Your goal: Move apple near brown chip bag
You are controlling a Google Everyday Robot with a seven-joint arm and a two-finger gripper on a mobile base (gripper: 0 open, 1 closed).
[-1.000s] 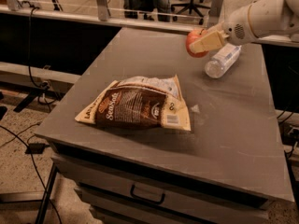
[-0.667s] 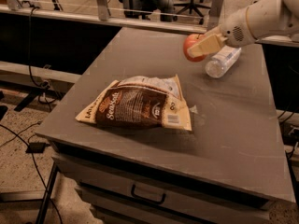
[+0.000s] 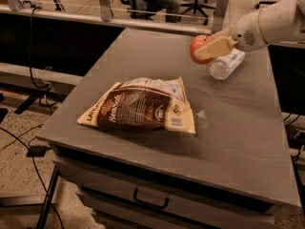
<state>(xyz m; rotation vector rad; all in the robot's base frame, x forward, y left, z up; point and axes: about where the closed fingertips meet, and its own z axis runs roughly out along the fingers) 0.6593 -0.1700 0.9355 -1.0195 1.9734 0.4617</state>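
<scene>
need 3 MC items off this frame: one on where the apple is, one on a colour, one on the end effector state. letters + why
1. Where is the apple?
A. on the floor
B. in the end effector, at the far right of the table, next to the bottle and apart from the brown chip bag
C. under the table

2. What colour is the brown chip bag's front panel?
A. dark brown
B. blue
C. green

3. What is the end effector's state?
A. open, empty
B. shut on the bottle
C. shut on the apple

Key:
1 B, the apple sits in the grasp well beyond the bag.
2 A, the panel is dark brown with tan edges.
3 C, a tan finger crosses the apple's front while the bottle lies free on its side.
</scene>
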